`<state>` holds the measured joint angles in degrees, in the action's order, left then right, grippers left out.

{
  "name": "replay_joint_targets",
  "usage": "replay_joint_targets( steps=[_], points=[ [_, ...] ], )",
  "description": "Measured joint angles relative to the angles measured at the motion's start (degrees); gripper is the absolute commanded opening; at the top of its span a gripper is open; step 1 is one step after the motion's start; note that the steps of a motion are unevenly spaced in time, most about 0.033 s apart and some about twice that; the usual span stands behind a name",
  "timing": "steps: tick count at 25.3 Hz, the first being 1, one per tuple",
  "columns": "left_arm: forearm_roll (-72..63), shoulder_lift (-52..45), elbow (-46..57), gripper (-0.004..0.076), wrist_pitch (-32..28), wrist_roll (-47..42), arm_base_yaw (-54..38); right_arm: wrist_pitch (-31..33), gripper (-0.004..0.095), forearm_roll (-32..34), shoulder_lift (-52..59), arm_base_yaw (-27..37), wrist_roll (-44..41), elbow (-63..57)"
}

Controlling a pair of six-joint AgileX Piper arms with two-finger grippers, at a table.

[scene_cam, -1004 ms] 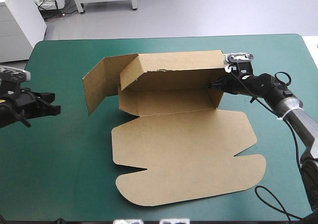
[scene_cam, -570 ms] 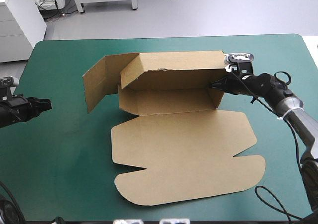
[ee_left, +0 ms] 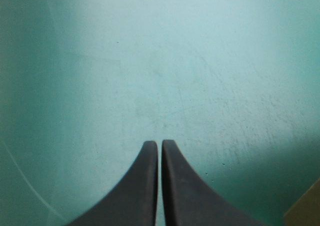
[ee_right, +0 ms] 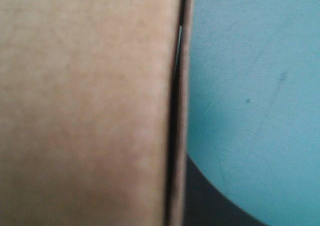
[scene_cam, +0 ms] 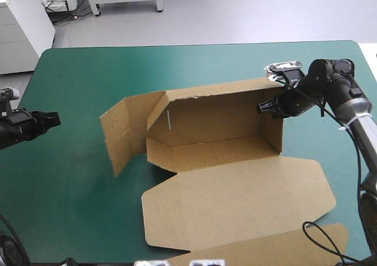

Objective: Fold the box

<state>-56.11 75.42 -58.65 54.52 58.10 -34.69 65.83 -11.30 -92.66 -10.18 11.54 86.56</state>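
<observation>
While our right pincer [scene_cam: 265,108] clamps the box's [scene_cam: 218,124] raised end wall, our left pincer [ee_left: 160,144] hovers, fingers [ee_left: 144,186] pressed together, above the cover [ee_left: 150,60].

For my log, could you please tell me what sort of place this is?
Probably a robot test bench: a table with a teal-green cover, a half-folded brown box on it, and the right hand gripping its wall.

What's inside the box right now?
Nothing loose: only bare brown board on the floor and walls of the box. The right gripper pinches its right end wall, one finger inside. The bit of wall behind that finger is covered.
</observation>
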Motion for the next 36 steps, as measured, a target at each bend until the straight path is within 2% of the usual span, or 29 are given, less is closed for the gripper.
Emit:
replay_joint_targets(
  steps=[5, 10, 21, 31, 33, 36],
  points=[
    [-1.0, 0.1, 0.0, 0.0011, 1.2, 0.2, 0.0, 2.0, -0.0008, 1.0, 2.7, 0.0, -1.9, 0.9],
    [-1.2, 0.1, 0.0, 0.0009, 1.6, 0.2, 0.0, 2.3, -0.0009, -0.4, -4.8, 0.0, -2.0, 2.5],
    [-1.4, 0.1, 0.0, 0.0009, 3.0, 0.2, 0.0, 4.5, -0.0009, -3.2, -23.0, 0.2, -2.1, 22.9],
    [-1.4, 0.1, 0.0, 0.0009, 3.1, 0.2, 0.0, 5.3, -0.0006, -3.7, -30.4, 0.1, -2.2, 29.9],
    [-1.4, 0.1, 0.0, 0.0009, 3.1, 0.2, 0.0, 5.3, 0.0013, -3.7, -30.5, 0.1, -2.3, 30.1],
    [-1.4, 0.1, 0.0, 0.0009, 3.2, 0.2, 0.0, 5.3, 0.0125, -3.7, -30.7, 0.1, -2.3, 30.8]
  ],
)
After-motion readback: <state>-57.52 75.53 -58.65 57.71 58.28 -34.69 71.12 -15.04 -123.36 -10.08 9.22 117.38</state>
